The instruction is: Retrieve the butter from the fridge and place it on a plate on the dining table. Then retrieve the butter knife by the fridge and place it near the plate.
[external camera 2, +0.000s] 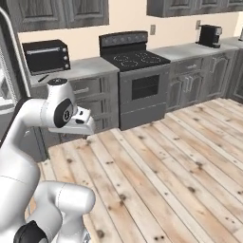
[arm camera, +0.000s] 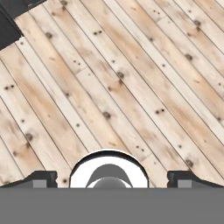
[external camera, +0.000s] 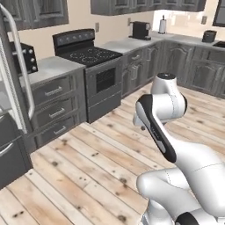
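While the end effector (arm camera: 112,178) is hanging wide open and empty over the wooden floor (arm camera: 131,87), the butter is presumably lying inside the fridge (external camera: 13,132) at nine o'clock, likely light, soft and slippery, so gripping its long sides gently seems wise.

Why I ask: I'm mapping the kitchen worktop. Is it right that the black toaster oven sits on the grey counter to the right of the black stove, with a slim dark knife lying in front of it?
Not quite. The black toaster oven sits on the grey counter to the left of the black stove, not the right, as the right base view shows. The slim dark knife does lie in front of it.
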